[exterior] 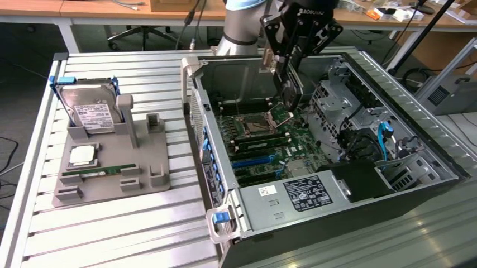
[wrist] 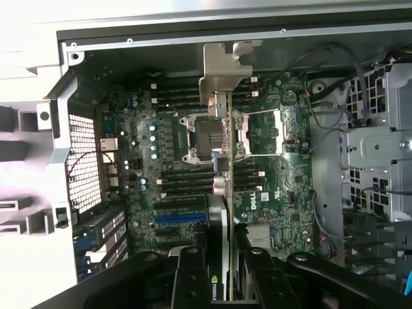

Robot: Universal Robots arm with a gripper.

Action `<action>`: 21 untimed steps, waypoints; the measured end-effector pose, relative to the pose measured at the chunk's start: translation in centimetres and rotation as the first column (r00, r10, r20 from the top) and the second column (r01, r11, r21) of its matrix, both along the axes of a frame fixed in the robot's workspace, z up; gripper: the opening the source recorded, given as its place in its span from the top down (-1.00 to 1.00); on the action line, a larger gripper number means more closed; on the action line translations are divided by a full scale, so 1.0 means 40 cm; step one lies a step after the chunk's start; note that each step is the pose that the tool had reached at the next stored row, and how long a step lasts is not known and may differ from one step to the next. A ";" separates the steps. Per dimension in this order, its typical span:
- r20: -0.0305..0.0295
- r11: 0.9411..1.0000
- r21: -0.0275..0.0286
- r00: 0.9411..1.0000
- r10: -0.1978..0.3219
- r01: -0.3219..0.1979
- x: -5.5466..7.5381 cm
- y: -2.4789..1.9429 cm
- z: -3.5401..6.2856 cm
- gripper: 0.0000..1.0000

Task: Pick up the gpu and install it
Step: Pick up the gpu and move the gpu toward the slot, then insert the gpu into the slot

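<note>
Nearest, a slatted metal counter [exterior: 111,223] carries a grey holder [exterior: 149,167] on the exterior view's left, with a green memory stick [exterior: 97,170] lying in it and a hard drive [exterior: 89,109] standing at its far end. Beside it on the exterior view's right lies an open computer case [exterior: 417,128], its power supply [exterior: 305,192] closest and its motherboard [exterior: 261,139] beyond. Farther back, the black pincer [exterior: 287,61] [wrist: 223,257] is closed narrowly on the gpu [exterior: 291,92] [wrist: 219,77]. The card hangs on edge inside the case above the motherboard's processor socket [exterior: 249,124], its silvery bracket away from the pincer. Whether it touches the board cannot be told.
</note>
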State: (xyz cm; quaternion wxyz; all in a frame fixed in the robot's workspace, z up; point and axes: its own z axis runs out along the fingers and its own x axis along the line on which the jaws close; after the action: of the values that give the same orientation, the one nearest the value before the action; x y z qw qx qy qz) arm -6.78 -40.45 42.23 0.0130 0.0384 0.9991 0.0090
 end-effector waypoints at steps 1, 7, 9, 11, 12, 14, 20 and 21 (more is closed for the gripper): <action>0.000 1.000 0.000 1.000 0.000 0.000 0.004 0.000 0.000 0.47; 0.000 1.000 -0.001 1.000 0.000 0.000 0.024 0.000 -0.003 0.47; 0.000 1.000 -0.001 1.000 0.000 0.000 0.030 0.000 -0.004 0.47; 0.000 1.000 -0.001 1.000 0.000 0.000 0.035 0.000 -0.005 0.47; 0.000 1.000 -0.001 1.000 0.000 0.000 0.038 0.000 -0.005 0.47; 0.000 1.000 -0.001 1.000 0.000 0.000 0.043 0.000 -0.005 0.47; 0.000 1.000 -0.001 1.000 0.000 0.000 0.044 0.000 -0.005 0.47; 0.000 1.000 -0.001 1.000 0.000 0.000 0.044 0.000 -0.005 0.47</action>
State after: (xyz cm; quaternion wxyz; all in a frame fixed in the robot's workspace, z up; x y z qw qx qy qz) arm -5.03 -40.45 42.03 0.0129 0.0384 0.9991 0.0086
